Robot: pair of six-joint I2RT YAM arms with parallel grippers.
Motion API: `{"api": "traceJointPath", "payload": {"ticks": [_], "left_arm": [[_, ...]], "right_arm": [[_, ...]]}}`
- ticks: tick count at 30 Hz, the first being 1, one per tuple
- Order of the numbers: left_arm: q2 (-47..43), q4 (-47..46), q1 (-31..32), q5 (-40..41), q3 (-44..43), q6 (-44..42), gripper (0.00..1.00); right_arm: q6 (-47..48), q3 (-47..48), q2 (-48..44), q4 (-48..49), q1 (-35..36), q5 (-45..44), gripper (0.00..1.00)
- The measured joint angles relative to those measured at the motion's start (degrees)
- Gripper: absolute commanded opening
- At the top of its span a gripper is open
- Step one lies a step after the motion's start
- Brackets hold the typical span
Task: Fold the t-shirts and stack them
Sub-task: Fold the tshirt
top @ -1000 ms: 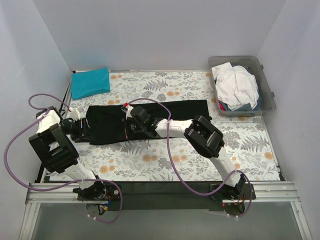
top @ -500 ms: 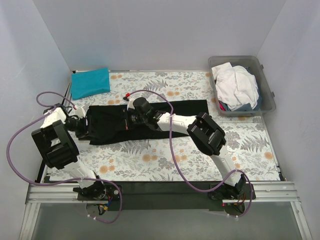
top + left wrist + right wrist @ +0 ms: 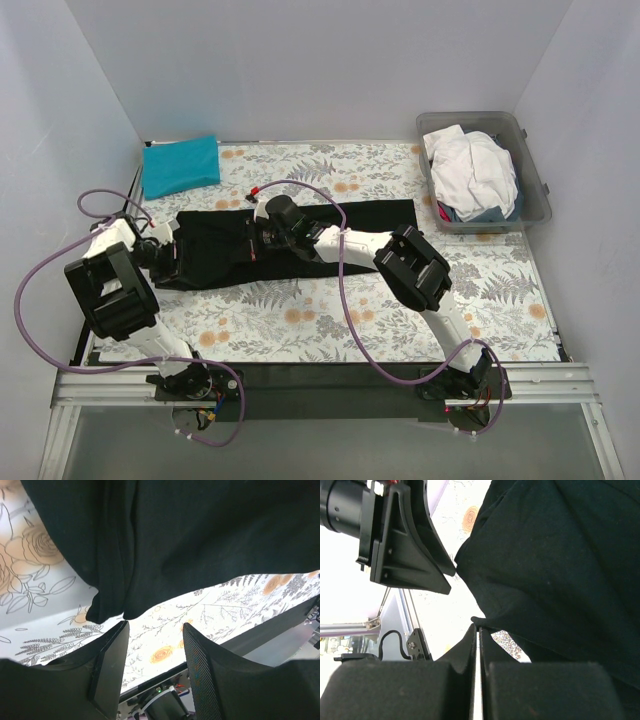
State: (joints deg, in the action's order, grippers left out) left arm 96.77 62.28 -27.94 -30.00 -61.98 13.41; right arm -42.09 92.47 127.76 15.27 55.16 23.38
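Between pale walls (image 3: 320, 60), floral table cloth (image 3: 500, 290) carries black t-shirt (image 3: 380, 216).

right end effector (image 3: 257, 240) farther up black t-shirt (image 3: 370, 215); left arm (image 3: 110, 290) lowered slightly

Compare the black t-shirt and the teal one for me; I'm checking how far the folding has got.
The black t-shirt lies spread in a long strip across the middle; the teal t-shirt is a compact folded block at the far left corner. The right gripper is shut on the black t-shirt's edge; nothing touches the teal t-shirt. Both are plain and rest on the floral table cloth.
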Motion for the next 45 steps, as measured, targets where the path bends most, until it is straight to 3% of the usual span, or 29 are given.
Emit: {"api": "traceJointPath", "payload": {"ticks": [10, 14, 15, 22, 29, 36, 45], "left_arm": [[0.63, -0.9, 0.0, 1.03, 0.59, 1.73, 0.44], [1.7, -1.29, 0.0, 0.59, 0.37, 2.4, 0.32], [1.92, -1.27, 0.0, 0.48, 0.31, 2.51, 0.25], [2.14, -0.02, 0.0, -1.77, -3.67, 3.1, 0.0], [2.89, 2.32, 0.0, -5.18, -12.0, 4.2, 0.0], [9.97, 1.64, 0.42, -10.91, -22.6, 7.34, 0.0], [17.59, -4.31, 4.68, -13.64, -28.98, 13.11, 0.0]], "right_arm": [[-0.52, 0.0, 0.0, 0.37, 0.0, 0.63, 0.01], [-0.85, 0.0, 0.0, 0.46, 0.0, 0.98, 0.01], [-0.87, 0.0, 0.0, 0.59, 0.0, 1.05, 0.01], [-1.01, 0.0, 0.0, 1.53, -0.04, 1.29, 0.01], [0.09, 0.0, 0.0, 1.7, -1.18, 2.73, 0.01], [2.32, 1.22, 0.22, 2.38, -4.37, 4.72, 0.01], [4.61, 7.15, 5.44, 5.16, -6.6, 7.15, 0.01]]}}
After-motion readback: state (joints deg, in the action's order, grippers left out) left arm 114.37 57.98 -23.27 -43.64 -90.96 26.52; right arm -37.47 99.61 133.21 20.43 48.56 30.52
